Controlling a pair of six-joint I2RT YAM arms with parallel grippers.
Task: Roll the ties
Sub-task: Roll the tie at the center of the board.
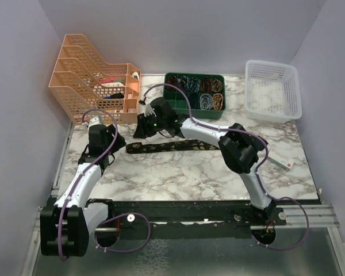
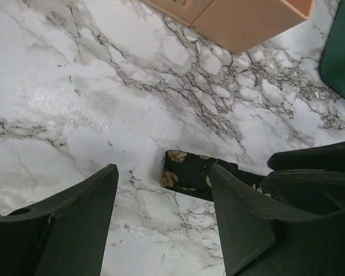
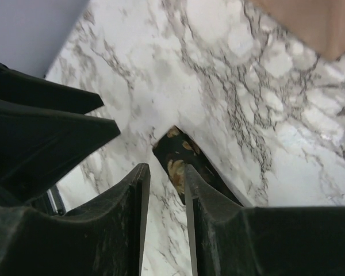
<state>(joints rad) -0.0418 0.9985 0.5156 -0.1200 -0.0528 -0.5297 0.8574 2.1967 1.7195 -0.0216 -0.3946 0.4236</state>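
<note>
Flanking one end of the tie (image 1: 172,145) on marble table (image 1: 178,175): left claw (image 2: 164,169) spread wide, right claw (image 3: 165,168) barely parted.

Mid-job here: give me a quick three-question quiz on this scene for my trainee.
1. True or false: the tie is already rolled.
2. Which stands wider open? A: left pincer. B: right pincer.
3. Fill in: the green tray sits between the orange rack and the white ____.
Key: 1 false, it lies flat; 2 A; 3 basket.
</note>
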